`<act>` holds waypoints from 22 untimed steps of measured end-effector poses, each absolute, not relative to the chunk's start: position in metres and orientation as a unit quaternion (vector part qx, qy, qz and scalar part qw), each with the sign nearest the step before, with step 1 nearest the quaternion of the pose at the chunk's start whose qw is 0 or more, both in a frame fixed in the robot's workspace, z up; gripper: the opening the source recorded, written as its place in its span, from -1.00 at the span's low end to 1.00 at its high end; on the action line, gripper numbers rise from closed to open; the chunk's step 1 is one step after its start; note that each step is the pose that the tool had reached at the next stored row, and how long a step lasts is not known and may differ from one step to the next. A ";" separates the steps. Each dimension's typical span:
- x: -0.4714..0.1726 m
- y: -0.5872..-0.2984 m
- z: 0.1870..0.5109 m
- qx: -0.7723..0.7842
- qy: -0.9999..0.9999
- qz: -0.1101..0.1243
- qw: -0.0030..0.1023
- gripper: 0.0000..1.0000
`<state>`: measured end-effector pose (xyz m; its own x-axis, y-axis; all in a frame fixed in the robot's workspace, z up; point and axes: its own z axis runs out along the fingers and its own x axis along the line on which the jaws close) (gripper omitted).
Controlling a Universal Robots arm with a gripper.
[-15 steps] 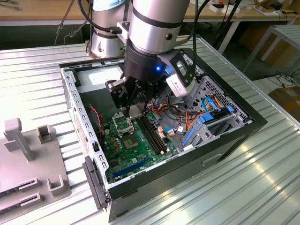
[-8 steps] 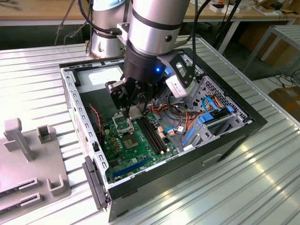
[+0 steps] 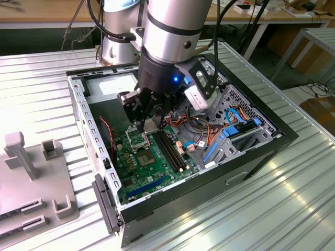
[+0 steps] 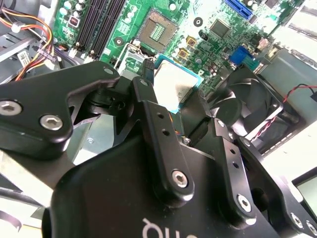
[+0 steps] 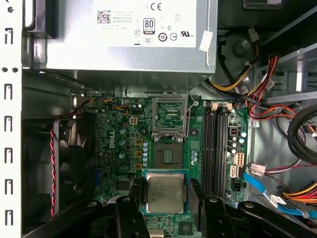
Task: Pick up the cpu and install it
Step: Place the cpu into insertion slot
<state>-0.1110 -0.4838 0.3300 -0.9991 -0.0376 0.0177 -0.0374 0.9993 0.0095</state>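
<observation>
The cpu [image 5: 164, 193] is pinched by two opposite edges between the black fingers [image 5: 131, 213] of the tool [image 3: 142, 123]. Its silver-grey top is turned up towards the arm. It is held flat above the green motherboard [image 5: 119, 148] and is not seated in the socket [image 5: 171, 115], whose metal frame stands open around a dark centre.

In the exterior view the tool is lowered into the open computer case [image 3: 282, 138], just over the socket and near the far end of the board. The long black memory slots [image 5: 215, 144] are seen just beside the socket. The grey power supply [image 5: 148, 34] is fixed at the far end of the case, and a black fan [image 5: 74, 168] with a red-and-black lead sits at the board's edge.

The case rests on a ribbed metal bench [image 3: 293, 198] — a grey fixture [image 3: 31, 183] with upright posts lies on it at the exterior view's left, well apart from the tool.
</observation>
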 end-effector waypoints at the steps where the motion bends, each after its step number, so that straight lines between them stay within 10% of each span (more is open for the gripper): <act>1: -0.111 -0.484 0.330 0.019 -1.000 -0.005 0.009 -0.06; 22: -0.111 -0.484 0.321 0.019 -1.000 -0.005 0.009 -0.06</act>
